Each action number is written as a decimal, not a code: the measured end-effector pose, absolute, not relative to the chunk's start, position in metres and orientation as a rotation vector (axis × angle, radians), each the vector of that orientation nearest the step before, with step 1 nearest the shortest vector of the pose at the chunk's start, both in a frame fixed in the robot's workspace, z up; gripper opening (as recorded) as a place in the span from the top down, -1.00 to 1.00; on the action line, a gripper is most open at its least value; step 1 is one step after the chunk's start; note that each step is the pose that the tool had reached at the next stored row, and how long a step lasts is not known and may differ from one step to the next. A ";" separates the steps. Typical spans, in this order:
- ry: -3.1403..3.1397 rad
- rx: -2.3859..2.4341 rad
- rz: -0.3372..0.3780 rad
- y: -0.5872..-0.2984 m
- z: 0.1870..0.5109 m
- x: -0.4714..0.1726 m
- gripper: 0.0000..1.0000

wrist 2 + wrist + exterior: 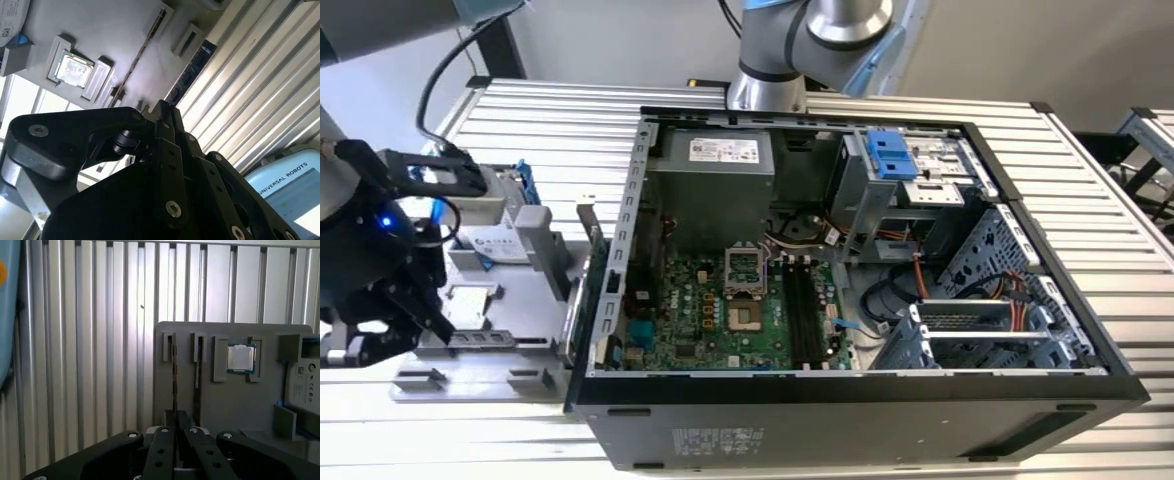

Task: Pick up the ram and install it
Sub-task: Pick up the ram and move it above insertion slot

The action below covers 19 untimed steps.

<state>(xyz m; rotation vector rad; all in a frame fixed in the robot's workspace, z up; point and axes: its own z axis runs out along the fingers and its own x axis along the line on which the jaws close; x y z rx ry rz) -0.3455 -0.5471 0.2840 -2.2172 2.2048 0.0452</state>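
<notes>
Gripper (176, 416) sits over the grey tray (220, 410), at the tray's border. The ram (174, 371) hangs on edge above the tray's outermost slot, with a second stick (197, 367) in the next slot inward and a processor chip (241, 358) further in. The fingers are drawn close together with the ram's edge between them, which I read as a pinch. The ram is already lifted; it looks clear of its slot. The open computer case (881, 400) stands just beside the tray, and its long black motherboard slots (803, 320) look unfilled. Judgement: the grasp and the lift are made, nothing more. Carrying to the case and seating are both outstanding.
</notes>
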 end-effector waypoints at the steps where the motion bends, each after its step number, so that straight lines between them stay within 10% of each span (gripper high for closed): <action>1: 2.205 -2.217 0.045 -0.547 0.289 -0.346 1.00; 19: 2.207 -2.220 0.043 -0.547 0.366 -0.345 1.00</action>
